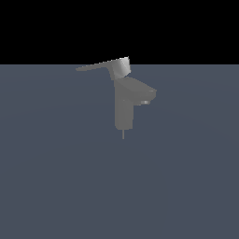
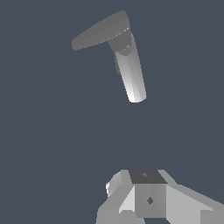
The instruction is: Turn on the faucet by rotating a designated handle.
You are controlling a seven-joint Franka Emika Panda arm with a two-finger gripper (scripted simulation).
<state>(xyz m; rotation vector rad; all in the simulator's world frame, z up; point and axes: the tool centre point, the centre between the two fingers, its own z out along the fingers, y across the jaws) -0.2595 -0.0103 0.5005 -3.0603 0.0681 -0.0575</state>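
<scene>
1. The faucet stands alone on a flat dark surface; in the exterior view its squarish column rises upright, with the short spout angled toward the exterior view's right

2. The handle sits on top of the column; its blocky cap is above the spout and its thin tapering blade reaches toward the exterior view's left, roughly level

3. The gripper shows only in the wrist view, as pale blocky parts at the edge of the picture; the fingertips are not visible, so whether it is spread or closed cannot be told, and nothing can be seen held in it

4. Judged from these pictures, the step in hand is the approach; the arm is absent from the exterior view, and in the wrist view the handle and the faucet body lie well apart from the gripper, with bare surface between them

5. To do it well, bring the gripper toward the far tip of the blade rather than the cap, since pushing near the tip should give the most turning effect; come in beside the blade, not over the spout

6. Keep contact on the blade's flat side and sweep around the column's axis; pressing down on the thin blade risks slipping off
</scene>
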